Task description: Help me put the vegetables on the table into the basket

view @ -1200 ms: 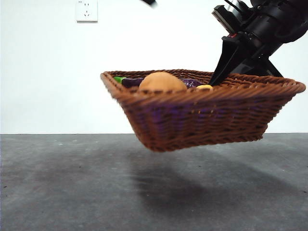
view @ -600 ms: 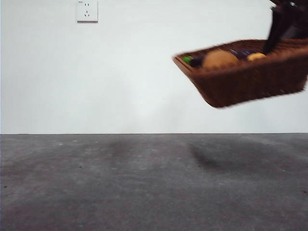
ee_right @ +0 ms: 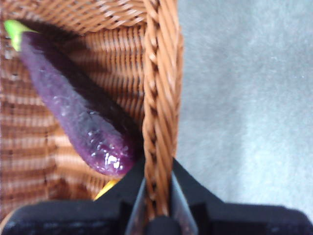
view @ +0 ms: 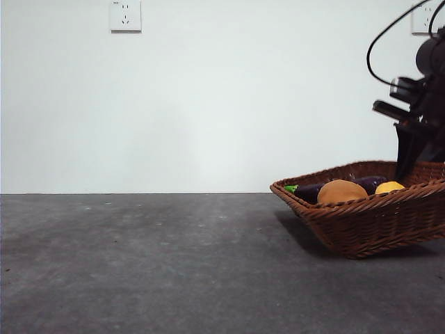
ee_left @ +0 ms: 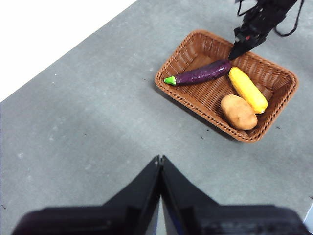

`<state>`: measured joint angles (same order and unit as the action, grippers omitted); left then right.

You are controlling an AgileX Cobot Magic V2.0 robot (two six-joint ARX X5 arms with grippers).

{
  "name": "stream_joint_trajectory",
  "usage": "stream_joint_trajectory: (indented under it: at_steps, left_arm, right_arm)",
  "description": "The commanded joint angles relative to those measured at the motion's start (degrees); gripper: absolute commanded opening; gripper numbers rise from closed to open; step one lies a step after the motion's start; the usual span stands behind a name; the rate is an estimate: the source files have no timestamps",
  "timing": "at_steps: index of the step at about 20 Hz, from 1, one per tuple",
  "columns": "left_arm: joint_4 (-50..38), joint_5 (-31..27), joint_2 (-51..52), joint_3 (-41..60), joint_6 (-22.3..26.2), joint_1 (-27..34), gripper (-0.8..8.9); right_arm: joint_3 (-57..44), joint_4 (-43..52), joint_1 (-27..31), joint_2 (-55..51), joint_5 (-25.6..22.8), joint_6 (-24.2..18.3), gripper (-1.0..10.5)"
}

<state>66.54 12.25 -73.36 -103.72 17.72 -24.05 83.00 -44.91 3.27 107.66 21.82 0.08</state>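
Basket (view: 368, 226) is being lowered to the table (view: 139, 264), toward the right edge of the front view; base is still tilted, its right part off the surface, with a gap above the shadow.

All three vegetables are inside:
- purple eggplant (ee_left: 203, 74), green stem toward one corner, lying slantwise across to the gripped wall
- yellow bumpy piece (ee_left: 248, 89) beside it, roughly mid-basket
- potato (ee_left: 238, 111) near the opposite corner, touching or just beside the yellow one

Nothing of the task's own is left loose on the table in these views.

Right gripper (ee_right: 157, 196): clenched on the basket's braided rim (ee_right: 159, 98), one jaw inside the wall, one outside, the braid pinched between. The eggplant's blunt end lies just beside the inner jaw.

Left gripper (ee_left: 160, 164): jaws pressed together, holding nothing, hanging well apart from the basket.

Step in hand, as I judge it: setting the loaded basket down and letting go.

How to do it well:
- confirm the base is flat on the table before releasing; a tilted basket will rock and roll the potato
- part the jaws fully, then lift straight up along the wall so the braid is not snagged
- keep the inner jaw clear of the eggplant tip on the way out
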Motion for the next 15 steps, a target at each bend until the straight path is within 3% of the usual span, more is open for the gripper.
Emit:
stream_joint_trajectory:
  at_steps: [1,5,10,13,15]
  left_arm:
    - [0.1,0.1,0.2,0.0,-0.6,0.2,-0.08]
    - [0.0,0.1,0.2,0.0,-0.8,0.2,-0.08]
    - [-0.1,0.1,0.2,0.0,-0.8,0.2,-0.08]
    - [-0.4,0.1,0.2,0.0,-0.8,0.2,-0.08]
    - [-1.0,0.1,0.2,0.0,-0.8,0.2,-0.08]
  right_arm:
    - [0.3,1.2,-0.1,2.1,0.1,-0.6,-0.1]
    - [0.3,1.4,-0.1,5.1,-4.3,-0.8,-0.1]
    - [0.3,1.6,-0.1,5.7,-5.7,-0.8,0.1]
    - [0.3,1.6,-0.1,5.6,-5.8,-0.8,3.0]
    - [0.4,1.5,-0.1,4.9,-5.8,-0.8,3.6]
